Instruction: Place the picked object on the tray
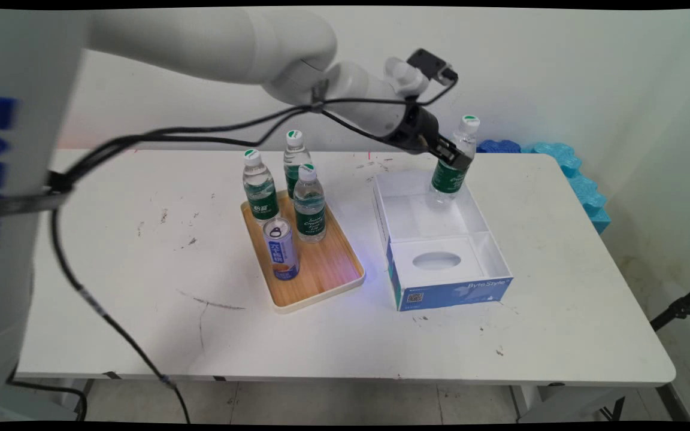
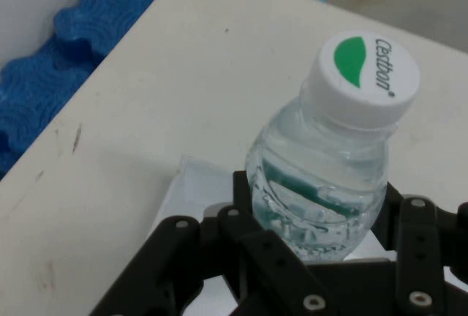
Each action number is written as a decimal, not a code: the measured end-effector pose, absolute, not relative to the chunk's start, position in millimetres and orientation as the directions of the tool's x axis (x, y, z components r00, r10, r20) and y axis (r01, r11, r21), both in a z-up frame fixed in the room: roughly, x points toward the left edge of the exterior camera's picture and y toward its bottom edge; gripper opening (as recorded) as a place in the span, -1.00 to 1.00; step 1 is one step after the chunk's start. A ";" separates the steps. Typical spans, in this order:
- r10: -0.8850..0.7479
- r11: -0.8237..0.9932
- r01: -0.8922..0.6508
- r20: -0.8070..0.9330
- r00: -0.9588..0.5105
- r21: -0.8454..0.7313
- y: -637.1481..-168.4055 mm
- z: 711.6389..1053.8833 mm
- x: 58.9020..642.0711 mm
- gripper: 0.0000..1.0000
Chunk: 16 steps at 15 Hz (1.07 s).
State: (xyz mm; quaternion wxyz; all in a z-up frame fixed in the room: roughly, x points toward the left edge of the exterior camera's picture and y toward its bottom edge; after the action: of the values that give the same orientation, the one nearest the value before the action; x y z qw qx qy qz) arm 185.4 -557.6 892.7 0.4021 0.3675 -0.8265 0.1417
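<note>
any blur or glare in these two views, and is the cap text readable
Main view: the arm's big left link is smeared, while the tray and box stay sharp. Hand view: the held bottle is in focus, its cap lettering is legible and the water shows small highlights; the gripper linkage is sharp too.

Clear glossy plastic bottle (image 2: 322, 184) with a smooth white plastic cap (image 2: 363, 76); matt wood-grain tray (image 1: 321, 263) with a white rim; shiny metal can (image 1: 280, 248); smooth white cardboard box (image 1: 441, 239); scuffed matt white table (image 1: 141, 269)

four bottles (image 1: 259, 184), one can (image 1: 281, 248), tray (image 1: 321, 272), box (image 1: 441, 251)
</note>
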 end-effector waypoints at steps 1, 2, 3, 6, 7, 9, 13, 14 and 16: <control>-0.487 0.695 -0.716 0.775 -0.403 0.065 -551.9 901.5 190.7 -1.00; -0.479 0.701 -0.709 0.782 -0.398 0.069 -544.9 911.6 197.8 -1.00; -0.473 0.708 -0.702 0.788 -0.393 0.074 -535.9 922.4 207.6 -1.00; -0.461 0.722 -0.687 0.797 -0.390 0.081 -516.6 939.8 228.6 -1.00; -0.457 0.727 -0.681 0.799 -0.391 0.082 -506.8 946.0 239.3 -1.00; -0.448 0.737 -0.671 0.801 -0.397 0.080 -487.6 953.7 261.0 -1.00; -0.438 0.757 -0.649 0.797 -0.415 0.079 -454.9 954.8 294.9 -1.00; -0.436 0.762 -0.643 0.796 -0.421 0.077 -446.0 953.8 304.3 -1.00; -0.430 0.773 -0.630 0.791 -0.435 0.074 -428.2 949.0 322.7 -1.00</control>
State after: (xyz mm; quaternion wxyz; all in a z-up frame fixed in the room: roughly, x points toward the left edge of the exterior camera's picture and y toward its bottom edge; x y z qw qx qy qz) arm 322.7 -428.2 949.0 0.4275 0.3159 -0.8389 0.1168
